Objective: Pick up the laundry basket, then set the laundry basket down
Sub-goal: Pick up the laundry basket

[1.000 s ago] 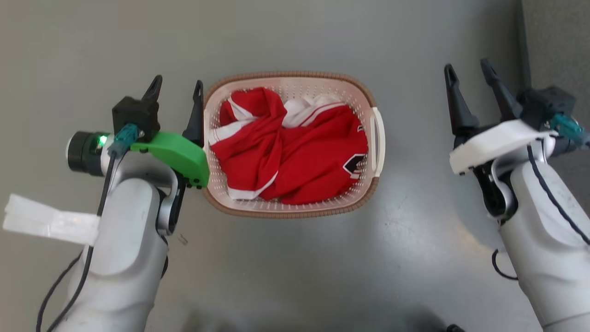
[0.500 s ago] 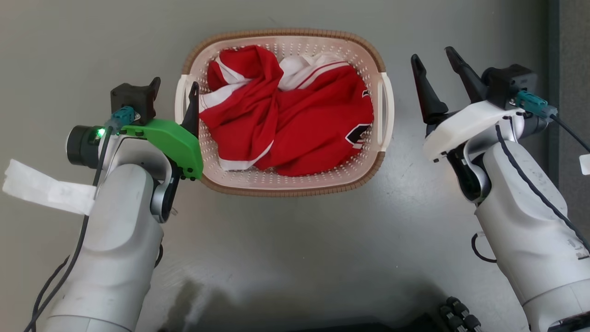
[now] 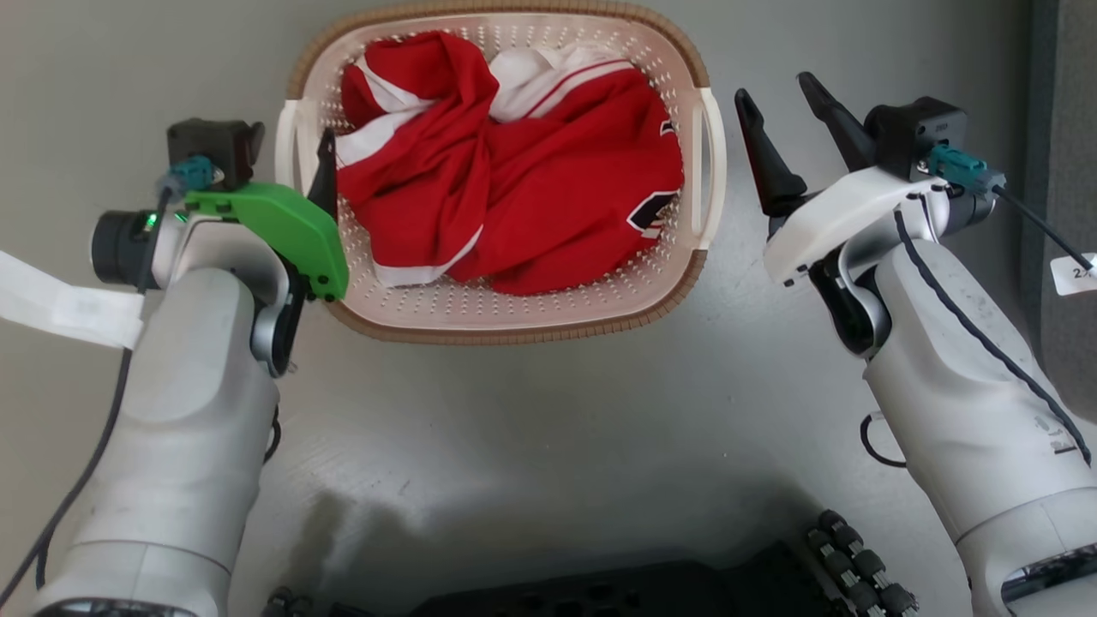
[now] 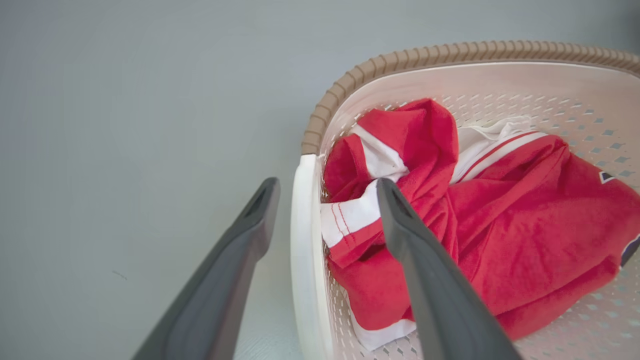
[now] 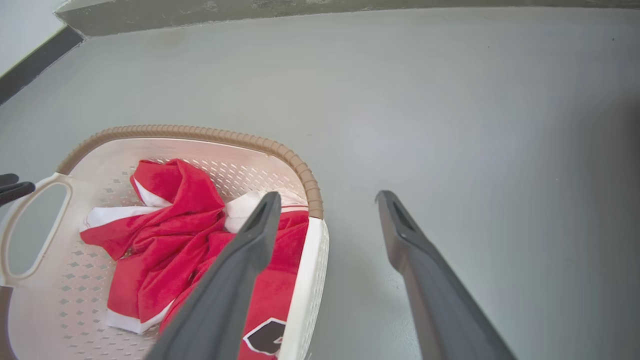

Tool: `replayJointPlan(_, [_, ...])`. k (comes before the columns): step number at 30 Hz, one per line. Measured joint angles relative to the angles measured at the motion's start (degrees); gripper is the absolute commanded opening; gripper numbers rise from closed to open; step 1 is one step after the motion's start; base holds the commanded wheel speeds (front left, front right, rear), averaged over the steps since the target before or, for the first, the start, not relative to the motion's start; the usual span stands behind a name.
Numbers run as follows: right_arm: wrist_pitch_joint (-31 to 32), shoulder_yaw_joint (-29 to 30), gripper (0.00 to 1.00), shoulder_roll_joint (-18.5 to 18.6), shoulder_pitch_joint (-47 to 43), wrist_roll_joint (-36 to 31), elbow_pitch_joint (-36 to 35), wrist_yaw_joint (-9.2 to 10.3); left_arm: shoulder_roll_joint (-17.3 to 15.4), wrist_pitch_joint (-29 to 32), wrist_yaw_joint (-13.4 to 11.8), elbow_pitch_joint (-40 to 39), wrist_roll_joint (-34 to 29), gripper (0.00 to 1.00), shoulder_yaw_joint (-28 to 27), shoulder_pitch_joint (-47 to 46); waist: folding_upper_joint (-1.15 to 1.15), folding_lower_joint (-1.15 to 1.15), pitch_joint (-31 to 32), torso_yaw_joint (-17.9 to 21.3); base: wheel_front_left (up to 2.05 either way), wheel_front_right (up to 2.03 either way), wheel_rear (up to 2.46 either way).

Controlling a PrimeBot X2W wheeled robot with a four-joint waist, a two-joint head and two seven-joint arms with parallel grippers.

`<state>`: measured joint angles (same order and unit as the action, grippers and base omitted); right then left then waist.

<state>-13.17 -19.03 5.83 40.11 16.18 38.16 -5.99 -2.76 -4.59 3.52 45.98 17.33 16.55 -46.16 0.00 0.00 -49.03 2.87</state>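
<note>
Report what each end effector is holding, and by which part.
Nothing is held. The left end effector is open, straddling the left handle of the laundry basket; the right end effector is open beside the right handle.

Right hand (image 5: 328,197) fingers spread; laundry basket (image 5: 200,134) handle seen between; red garment (image 5: 170,225) inside.

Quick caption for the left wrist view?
Open left gripper straddles the white handle of the laundry basket; red shirt inside.
</note>
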Motion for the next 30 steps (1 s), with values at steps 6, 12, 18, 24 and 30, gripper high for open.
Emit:
replayJointPlan(6, [-0.46, -0.44, 1.00, -0.32, 1.60, 0.07, 1.11, -0.11, -0.29, -0.04, -0.10, 2.94, 0.27, 1.00, -1.54, -3.06, 0.00, 0.00, -2.35, 0.77, 0.00, 0.00, 0.00])
replayJointPlan(12, [-0.55, -1.85, 1.00, -0.52, 2.13, 0.08, 2.44, -0.54, -0.31, -0.10, -0.10, 6.14, 1.36, 1.00, -1.87, -4.72, 0.00, 0.00, -4.26, 1.24, 0.00, 0.00, 0.00])
replayJointPlan(18, [-0.70, -3.22, 1.00, -0.73, 2.49, 0.35, 3.77, -0.56, -0.54, -0.25, -0.07, 9.31, 2.05, 1.00, -2.21, -6.26, 0.00, 0.00, -5.49, 1.44, 0.00, 0.00, 0.00])
replayJointPlan(24, [-0.77, -4.39, 1.00, -1.23, 2.80, 0.87, 5.67, -1.07, -0.90, 0.03, 0.15, 11.88, 2.08, 1.00, -2.14, -7.86, 0.00, 0.00, -6.32, 1.68, 0.00, 0.00, 0.00])
replayJointPlan(30, [-0.67, -5.72, 1.00, -1.76, 2.89, 1.56, 7.82, -1.08, -0.66, 0.27, 1.00, 14.23, 2.13, 0.32, -1.89, -9.46, 0.00, 0.00, -6.91, 1.66, 0.00, 0.00, 0.00])
